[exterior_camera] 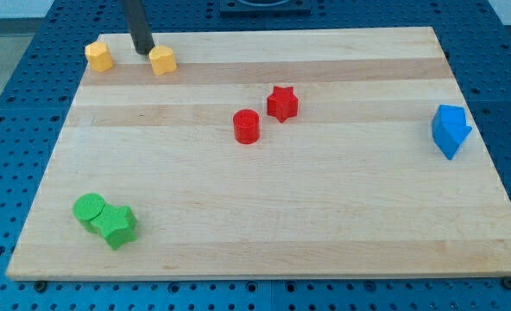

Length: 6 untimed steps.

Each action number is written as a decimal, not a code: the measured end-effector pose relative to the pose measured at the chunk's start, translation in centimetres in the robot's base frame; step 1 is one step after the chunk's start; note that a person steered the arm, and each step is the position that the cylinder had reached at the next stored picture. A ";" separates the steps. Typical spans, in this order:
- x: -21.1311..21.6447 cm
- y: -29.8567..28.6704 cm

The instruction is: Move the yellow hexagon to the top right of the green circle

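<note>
My tip [143, 51] rests on the wooden board [324, 199] near its top left corner, between two yellow blocks. The left yellow block [99, 56] looks like the hexagon. The right yellow block [162, 60] has a notched top, like a heart, and sits just right of my tip, close to touching it. The green circle [88, 210] lies far below, at the view's bottom left. A second green block [117, 227], of unclear shape, touches its lower right side.
A red cylinder [247, 126] and a red star [282, 103] sit near the board's middle. A blue block [450, 130] stands at the right edge. Blue perforated table surrounds the board.
</note>
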State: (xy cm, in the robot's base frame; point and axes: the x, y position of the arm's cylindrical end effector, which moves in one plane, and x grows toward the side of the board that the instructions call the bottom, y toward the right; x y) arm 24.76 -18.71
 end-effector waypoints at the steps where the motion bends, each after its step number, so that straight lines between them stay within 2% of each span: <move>1: 3.5 4.0; 2: 6.9 5.9; 4: 9.7 3.4; 6: 12.9 7.1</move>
